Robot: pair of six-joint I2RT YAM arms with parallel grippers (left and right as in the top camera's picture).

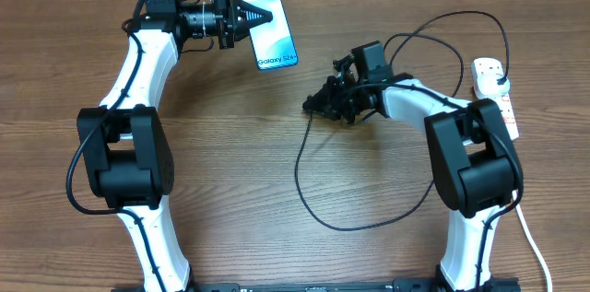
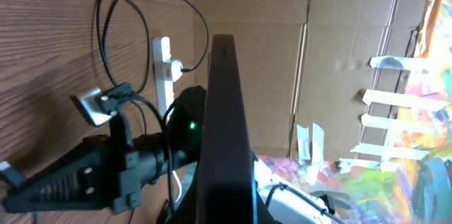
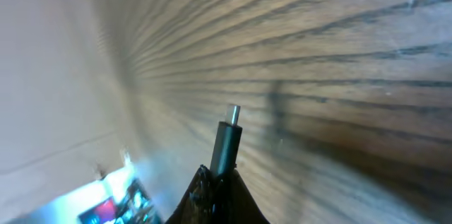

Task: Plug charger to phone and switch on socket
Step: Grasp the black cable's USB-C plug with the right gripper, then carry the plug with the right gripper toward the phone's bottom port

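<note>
The phone (image 1: pixel 274 32), with a lit light blue screen reading "Galaxy S24+", is at the back of the table. My left gripper (image 1: pixel 256 13) is shut on its left edge. In the left wrist view the phone (image 2: pixel 224 104) shows edge-on as a dark slab between the jaws (image 2: pixel 226 210). My right gripper (image 1: pixel 314 103) is shut on the charger's black connector tip (image 3: pixel 227 133), which sticks out past the jaws (image 3: pixel 217 185) with its metal end bare. It is to the right of the phone and apart from it. The black cable (image 1: pixel 313 191) loops across the table to a plug (image 1: pixel 495 73) in the white socket strip (image 1: pixel 502 99).
The socket strip lies at the right edge of the table, and its thick white cord (image 1: pixel 530 237) runs toward the front. It also shows in the left wrist view (image 2: pixel 162 68). Cardboard walls stand behind the table. The cable loops lie front and back of my right arm.
</note>
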